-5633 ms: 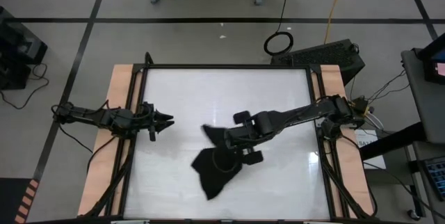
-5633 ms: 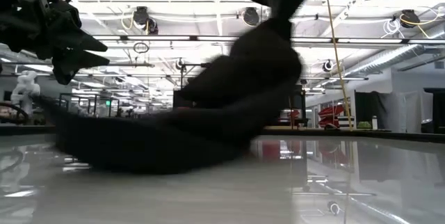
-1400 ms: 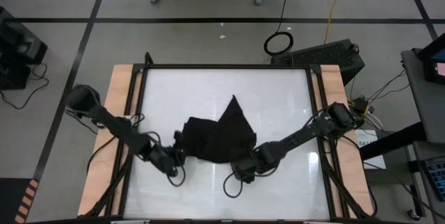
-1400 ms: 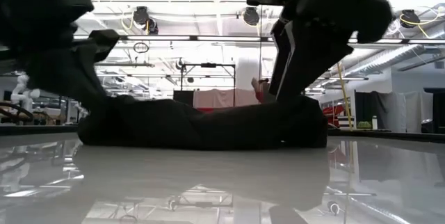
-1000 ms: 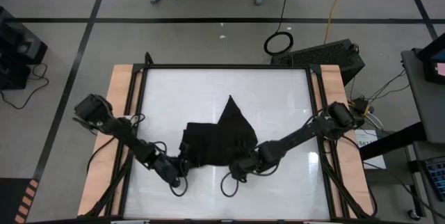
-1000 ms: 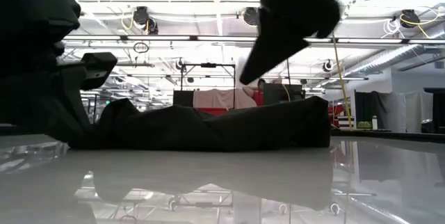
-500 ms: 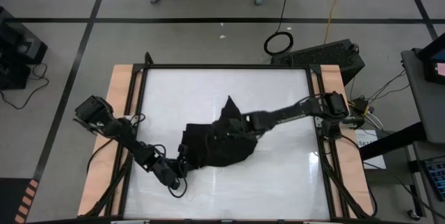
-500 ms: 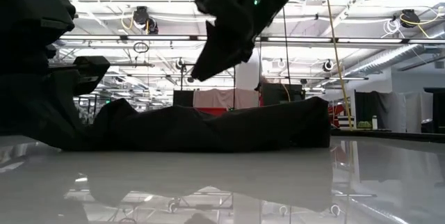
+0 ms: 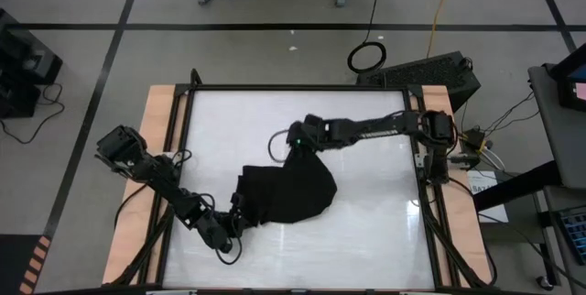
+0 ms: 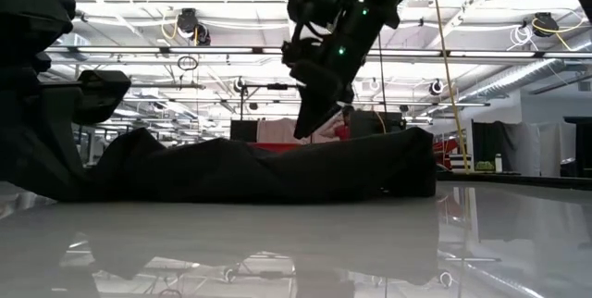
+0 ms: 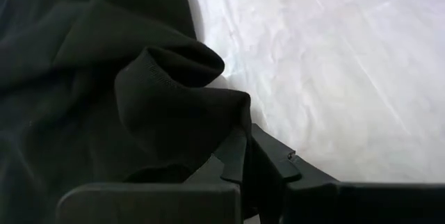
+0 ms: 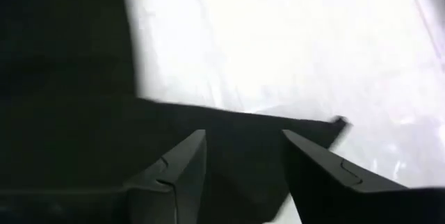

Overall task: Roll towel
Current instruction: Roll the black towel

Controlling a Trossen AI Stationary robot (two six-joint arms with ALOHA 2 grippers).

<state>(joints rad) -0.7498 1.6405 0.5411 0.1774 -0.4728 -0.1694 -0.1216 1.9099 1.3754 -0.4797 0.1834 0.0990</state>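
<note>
One crumpled towel (image 9: 286, 194) on the table (image 9: 366, 231), left pincer (image 9: 236, 217) clamped on its edge.

The towel (image 9: 284, 192) is spread in a bunched heap on the table (image 9: 366, 231), slightly left of its middle. The left gripper (image 9: 240, 214) is placed at the towel's near left edge, and the right gripper (image 9: 293, 148) above its far corner.

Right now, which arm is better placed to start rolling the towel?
Probably the left. The left gripper is shut on the towel at its near-left corner, while the right gripper hovers open above the far corner.
</note>
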